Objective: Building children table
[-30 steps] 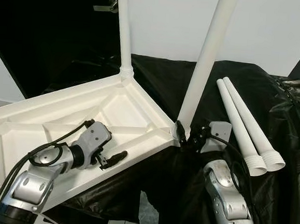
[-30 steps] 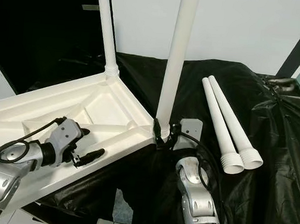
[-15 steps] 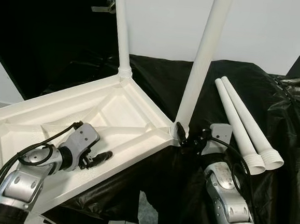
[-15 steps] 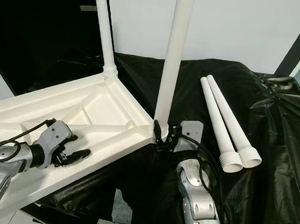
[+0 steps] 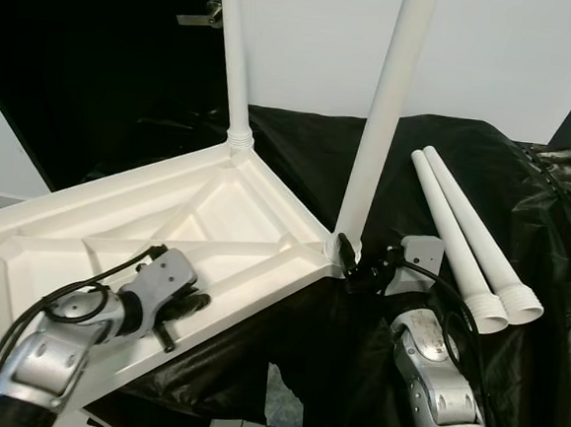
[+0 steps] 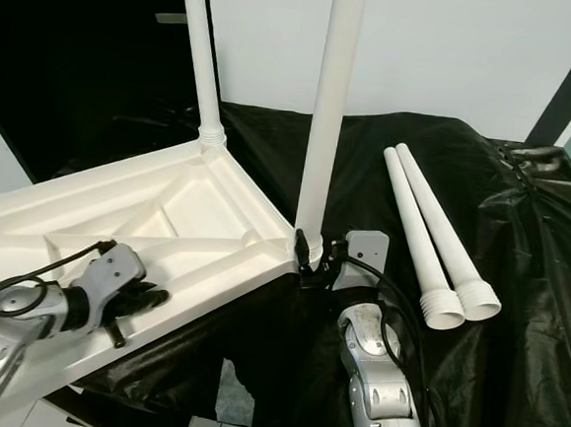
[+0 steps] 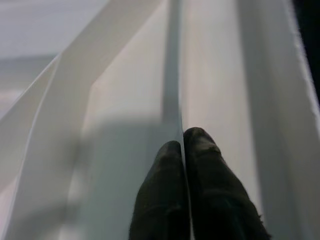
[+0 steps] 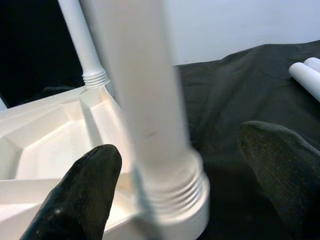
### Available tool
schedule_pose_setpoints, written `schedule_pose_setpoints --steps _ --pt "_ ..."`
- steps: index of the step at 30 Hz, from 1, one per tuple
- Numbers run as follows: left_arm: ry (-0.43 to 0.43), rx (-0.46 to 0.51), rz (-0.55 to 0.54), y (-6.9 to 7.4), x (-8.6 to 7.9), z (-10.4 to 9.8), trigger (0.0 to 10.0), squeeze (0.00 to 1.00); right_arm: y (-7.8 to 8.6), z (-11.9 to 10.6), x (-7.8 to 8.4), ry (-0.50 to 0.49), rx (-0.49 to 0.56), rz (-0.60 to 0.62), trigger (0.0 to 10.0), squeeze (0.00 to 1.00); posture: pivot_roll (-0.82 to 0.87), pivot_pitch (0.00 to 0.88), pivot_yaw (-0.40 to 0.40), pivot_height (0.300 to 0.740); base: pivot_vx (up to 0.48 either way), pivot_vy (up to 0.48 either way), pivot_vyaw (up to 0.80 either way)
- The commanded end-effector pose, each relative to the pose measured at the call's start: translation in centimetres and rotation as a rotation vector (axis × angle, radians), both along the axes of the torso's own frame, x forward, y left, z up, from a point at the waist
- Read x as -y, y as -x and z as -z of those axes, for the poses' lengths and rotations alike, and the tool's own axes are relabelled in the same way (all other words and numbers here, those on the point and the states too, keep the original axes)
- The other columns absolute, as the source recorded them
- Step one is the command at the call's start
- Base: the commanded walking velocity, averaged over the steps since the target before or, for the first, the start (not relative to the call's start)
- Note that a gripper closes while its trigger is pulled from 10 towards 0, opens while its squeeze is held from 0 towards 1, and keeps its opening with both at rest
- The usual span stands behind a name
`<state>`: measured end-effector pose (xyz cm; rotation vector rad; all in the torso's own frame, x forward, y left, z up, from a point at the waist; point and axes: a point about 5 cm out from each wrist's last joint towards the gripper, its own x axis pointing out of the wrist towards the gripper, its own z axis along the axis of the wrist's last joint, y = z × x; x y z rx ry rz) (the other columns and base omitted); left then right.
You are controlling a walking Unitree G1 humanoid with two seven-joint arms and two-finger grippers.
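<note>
Half built: two legs stand in the upturned table top, two wait.

Nearest, the left gripper (image 5: 180, 316) is clenched on a thin rib of the table top (image 5: 217, 203). At three o'clock from it, the right gripper (image 8: 175, 185) straddles the base of the near leg (image 5: 375, 141), released. At eleven o'clock stands the far leg (image 5: 234, 61). The spare legs (image 5: 467, 238) lie on the black-covered surface (image 5: 552, 215) at three o'clock.

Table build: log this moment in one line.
left end effector: shut on tabletop rib | right end effector: open around corner leg | spare legs: lying
</note>
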<state>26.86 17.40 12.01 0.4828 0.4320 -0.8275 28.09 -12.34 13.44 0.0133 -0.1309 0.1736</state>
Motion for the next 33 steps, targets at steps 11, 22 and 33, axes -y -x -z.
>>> schedule_pose_setpoints --steps 11,22,33 --pt "0.003 0.109 -0.378 -5.0 3.4 -0.2 3.5 0.0 -0.5 0.4 -1.0 -0.004 -0.042 -0.03 10.0 0.0 0.08 0.0 0.024 0.74 0.0 0.0 0.0" --pt "0.104 0.117 -0.318 -6.4 7.0 -2.2 10.0 1.0 -0.5 0.8 -1.1 0.002 -0.065 -0.02 10.0 0.0 0.07 0.0 0.043 0.74 0.0 0.0 0.0" --pt "0.297 0.217 -0.128 -5.6 5.9 -6.5 10.0 0.0 -1.1 1.3 -0.4 0.01 -0.092 0.024 10.0 0.0 0.08 0.0 0.04 0.74 0.0 0.0 0.0"
